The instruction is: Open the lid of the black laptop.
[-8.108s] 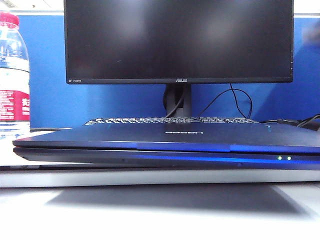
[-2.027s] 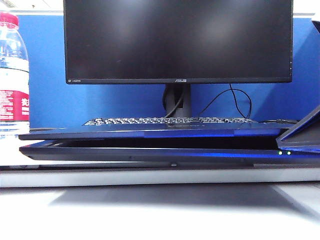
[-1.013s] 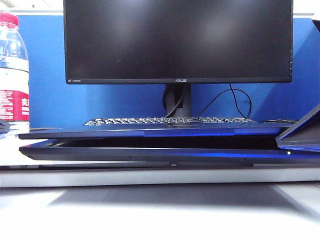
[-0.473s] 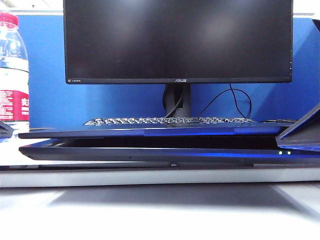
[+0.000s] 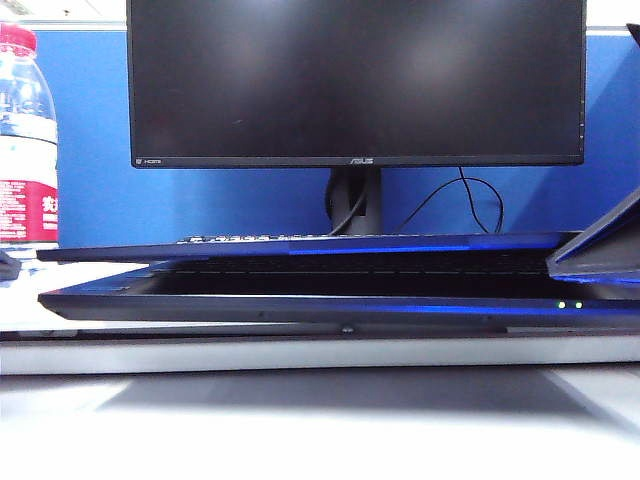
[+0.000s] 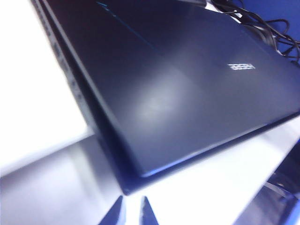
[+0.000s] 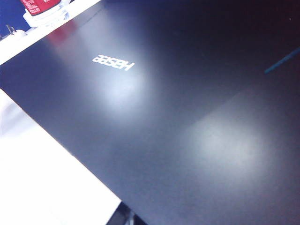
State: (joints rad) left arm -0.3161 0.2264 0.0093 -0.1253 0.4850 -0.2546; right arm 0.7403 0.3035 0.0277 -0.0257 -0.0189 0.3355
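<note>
Gaping slightly, thin black lid [image 5: 300,246] above slim black laptop [image 5: 330,305] base on white worktop [image 6: 28,98] | left gripper [image 6: 131,213] fingers nearly together, empty, just off lid corner | right gripper [image 7: 124,218] under lid's front edge, state untellable

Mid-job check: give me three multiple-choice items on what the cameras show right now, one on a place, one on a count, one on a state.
1. Where does the water bottle stand in the exterior view?
A. far left
B. far right
C. on the laptop

2. How many green LEDs glow on the front edge of the black laptop?
A. none
B. two
C. five

3. How is the lid?
A. fully shut
B. raised a crack
C. upright

Answers: 1 A, the bottle sits at the left edge beside the monitor. 2 B, two dots show near the right end. 3 B, a dark gap shows between lid and base. The left gripper is at the laptop's corner; the right gripper at the lid's edge.
</note>
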